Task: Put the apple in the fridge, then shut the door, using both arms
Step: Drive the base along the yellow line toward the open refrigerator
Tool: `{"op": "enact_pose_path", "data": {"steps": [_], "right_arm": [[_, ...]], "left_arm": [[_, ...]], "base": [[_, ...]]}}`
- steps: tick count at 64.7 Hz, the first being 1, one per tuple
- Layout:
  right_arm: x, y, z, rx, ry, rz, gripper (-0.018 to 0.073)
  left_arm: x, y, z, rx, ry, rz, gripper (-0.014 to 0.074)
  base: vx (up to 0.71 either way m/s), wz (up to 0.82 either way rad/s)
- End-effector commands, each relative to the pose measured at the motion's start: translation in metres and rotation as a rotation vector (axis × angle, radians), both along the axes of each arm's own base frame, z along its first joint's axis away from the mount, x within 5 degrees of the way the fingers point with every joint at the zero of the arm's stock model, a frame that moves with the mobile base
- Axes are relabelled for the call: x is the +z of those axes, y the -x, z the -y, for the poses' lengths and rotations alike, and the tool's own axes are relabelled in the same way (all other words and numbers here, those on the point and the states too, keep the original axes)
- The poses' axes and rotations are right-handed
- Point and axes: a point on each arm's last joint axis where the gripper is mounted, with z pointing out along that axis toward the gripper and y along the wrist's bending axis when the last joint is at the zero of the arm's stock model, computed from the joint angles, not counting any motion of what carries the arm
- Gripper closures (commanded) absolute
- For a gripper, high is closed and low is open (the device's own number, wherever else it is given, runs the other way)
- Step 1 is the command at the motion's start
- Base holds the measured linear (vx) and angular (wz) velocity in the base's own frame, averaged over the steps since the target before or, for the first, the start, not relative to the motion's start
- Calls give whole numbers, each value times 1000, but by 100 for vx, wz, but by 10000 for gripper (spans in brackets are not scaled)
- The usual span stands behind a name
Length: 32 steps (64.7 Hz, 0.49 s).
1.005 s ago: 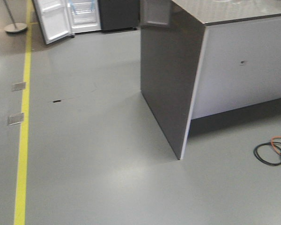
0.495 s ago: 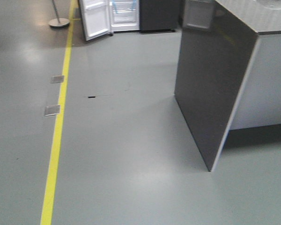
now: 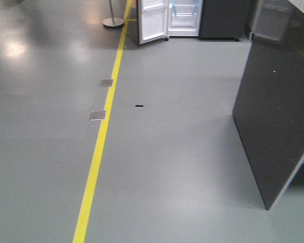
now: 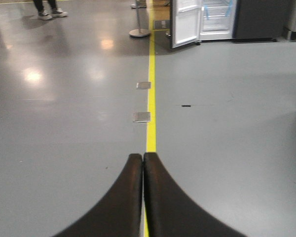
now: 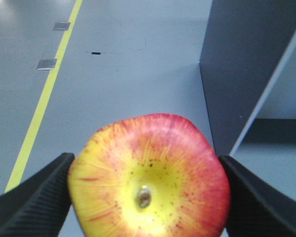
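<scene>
– What's on the floor (image 3: 182, 167)?
– A yellow line (image 3: 99, 152) runs up it. A near metal plate (image 3: 97, 115) and a far metal plate (image 3: 106, 82) lie just left of it, with a round-based post (image 3: 113, 22) beyond.
– And on the right?
– A dark grey counter panel (image 3: 273, 116).

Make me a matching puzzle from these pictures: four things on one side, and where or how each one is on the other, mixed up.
Things:
1. apple
2. fridge door
3. left pincer
4. yellow line

Place or state:
A. swung open
B. painted on the grey floor
C. shut, holding nothing
D. clamped in the right pincer

Pairs: 1-D, 2-A, 3-C, 4-B.
</scene>
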Motion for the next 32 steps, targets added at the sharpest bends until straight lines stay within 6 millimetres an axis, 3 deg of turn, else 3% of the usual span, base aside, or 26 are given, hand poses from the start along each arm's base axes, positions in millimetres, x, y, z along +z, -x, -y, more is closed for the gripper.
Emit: {"op": "enact_pose_path", "data": {"steps": [1, 32], "right_arm": [[15, -3, 1, -9, 8, 103, 428], [15, -3, 1, -9, 8, 103, 428]], "left_arm": [[0, -1, 1, -16, -1, 60, 601], [0, -1, 1, -16, -1, 60, 601]], "base": [[13, 29], [16, 13]]}}
